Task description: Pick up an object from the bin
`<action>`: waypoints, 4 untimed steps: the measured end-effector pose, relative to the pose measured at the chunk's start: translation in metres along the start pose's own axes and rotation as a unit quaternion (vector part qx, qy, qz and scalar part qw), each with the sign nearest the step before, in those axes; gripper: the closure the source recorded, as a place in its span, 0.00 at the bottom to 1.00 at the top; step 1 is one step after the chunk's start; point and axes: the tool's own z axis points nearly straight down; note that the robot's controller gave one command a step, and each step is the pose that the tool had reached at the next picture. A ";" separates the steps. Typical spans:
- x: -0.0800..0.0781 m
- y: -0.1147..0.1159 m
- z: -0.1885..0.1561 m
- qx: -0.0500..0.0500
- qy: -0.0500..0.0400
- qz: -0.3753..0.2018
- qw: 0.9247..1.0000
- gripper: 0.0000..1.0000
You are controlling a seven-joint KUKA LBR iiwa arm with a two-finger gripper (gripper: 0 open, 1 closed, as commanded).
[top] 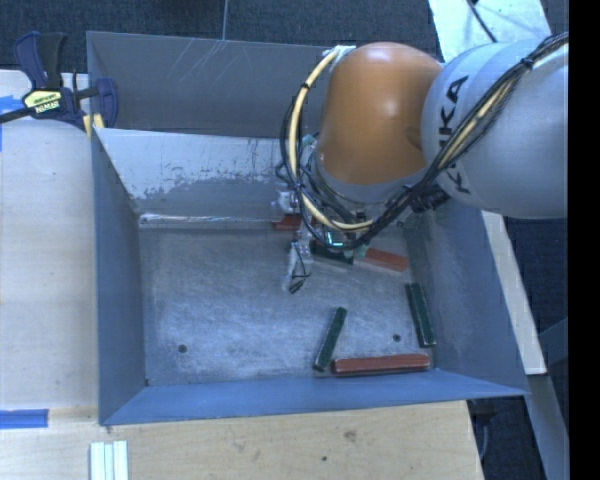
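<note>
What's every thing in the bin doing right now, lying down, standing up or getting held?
Gripper: hanging low over bare floor near the middle.
Middle green stick: lying flat, untouched.
Right green stick: lying flat by the right wall.
Long red-brown bar: lying flat along the front wall.
Short red-brown piece: lying flat, partly hidden under the arm.
</note>
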 end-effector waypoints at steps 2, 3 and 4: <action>-0.043 -0.142 0.127 0.001 -0.004 -0.083 0.997 0.00; -0.047 -0.139 0.119 0.001 -0.011 -0.084 0.996 1.00; -0.044 -0.100 -0.026 0.001 -0.009 -0.096 0.995 1.00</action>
